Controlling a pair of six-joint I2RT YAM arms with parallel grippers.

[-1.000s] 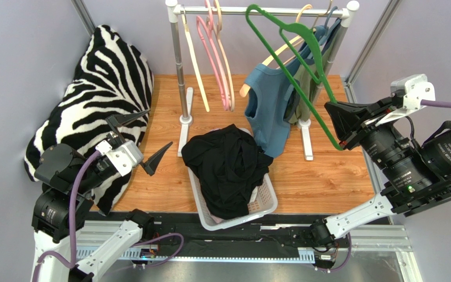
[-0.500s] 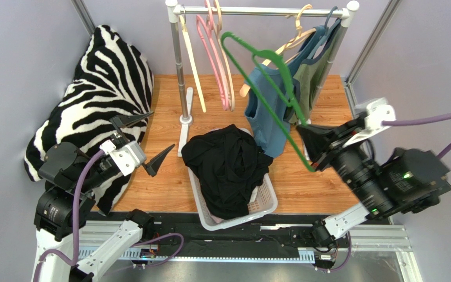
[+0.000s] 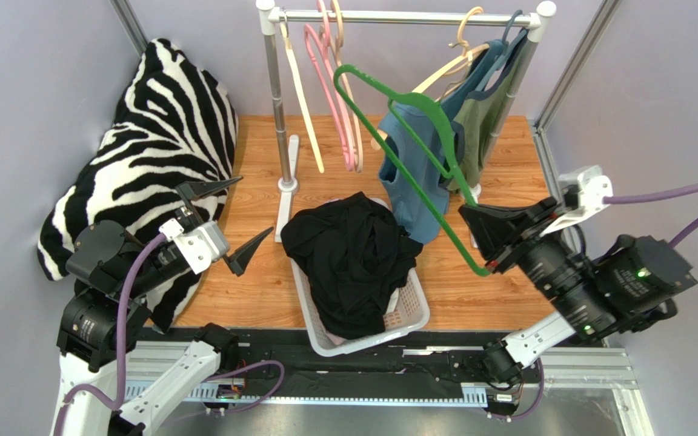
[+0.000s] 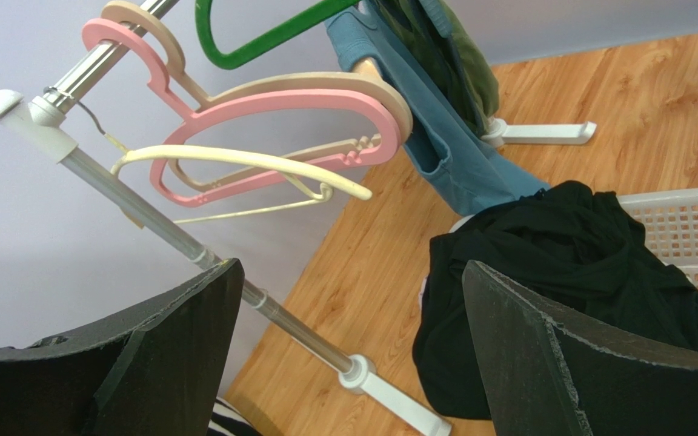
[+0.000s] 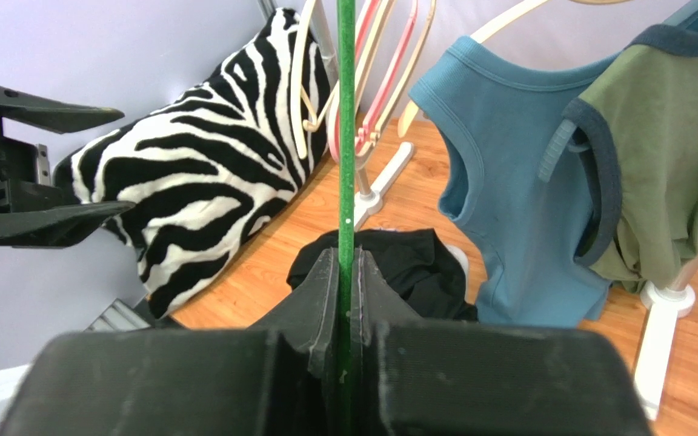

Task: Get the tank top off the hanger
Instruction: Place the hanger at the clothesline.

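**Green hanger [image 5: 345,109] pinched in right gripper [image 5: 345,263]**
Black tank top [image 3: 353,259] lies lower-centre, apart, in basket [image 3: 412,318] (left gripper [image 3: 252,207] gapes, empty).

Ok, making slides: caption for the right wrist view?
Right claw shut on green hanger, black top below, blue top and olive top hanging at right.

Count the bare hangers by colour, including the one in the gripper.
green hanger: 1, clamped in the right gripper
pink hanger: 1
pale yellow hanger: 1
tan hanger: 1
Total: 4
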